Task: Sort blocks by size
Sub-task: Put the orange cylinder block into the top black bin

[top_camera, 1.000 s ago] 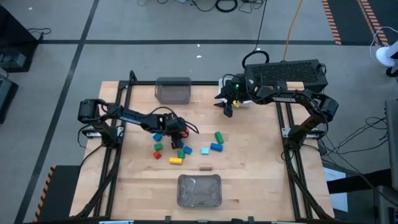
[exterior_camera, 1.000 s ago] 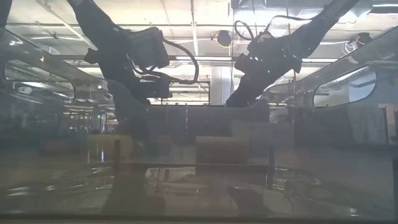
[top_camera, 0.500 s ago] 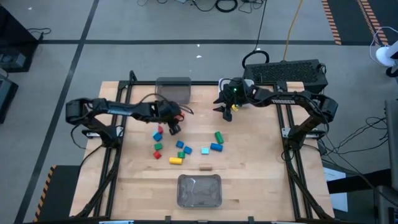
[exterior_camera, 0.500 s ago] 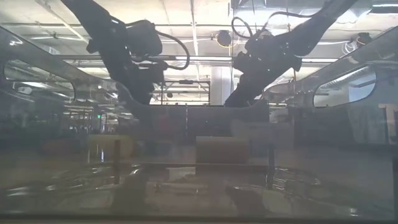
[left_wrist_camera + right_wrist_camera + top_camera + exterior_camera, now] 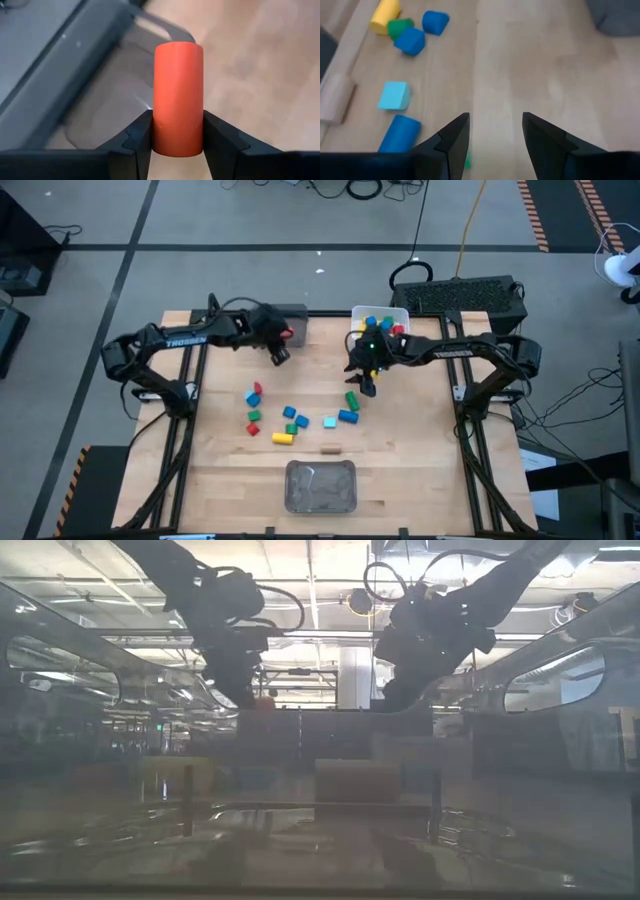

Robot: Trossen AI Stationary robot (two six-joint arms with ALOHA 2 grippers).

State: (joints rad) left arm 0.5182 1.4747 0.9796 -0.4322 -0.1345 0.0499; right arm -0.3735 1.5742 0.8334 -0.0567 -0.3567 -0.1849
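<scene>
My left gripper (image 5: 283, 346) is shut on a red cylinder (image 5: 177, 95) beside the near right corner of the grey bin (image 5: 278, 322) at the table's far edge. My right gripper (image 5: 362, 384) is open and empty, its fingers (image 5: 454, 137) apart over bare wood just on the far side of a green block (image 5: 352, 399). Several loose blocks lie flat mid-table: a blue cylinder (image 5: 399, 134), a light blue cube (image 5: 394, 96), a tan bar (image 5: 331, 448), a yellow cylinder (image 5: 282, 438), and red (image 5: 257, 388), green and blue ones. My left gripper pinches the red cylinder between its two fingers, on opposite sides of its curved wall near one end (image 5: 177, 137). The fingers lie across the cylinder, and most of its length sticks out past the fingertips. The cylinder is lifted clear of the table.
A white bin (image 5: 380, 320) with several blocks in it stands at the far edge, right of the grey bin. A clear bin (image 5: 321, 485) stands near the front edge. Bare wood lies at the table's left and right sides.
My left gripper has gone from the block cluster toward the far edge, up to the grey bin, carrying the red cylinder lifted clear. My right gripper has come from over the white bin toward the near edge, to the blocks, and the white bin now shows.
</scene>
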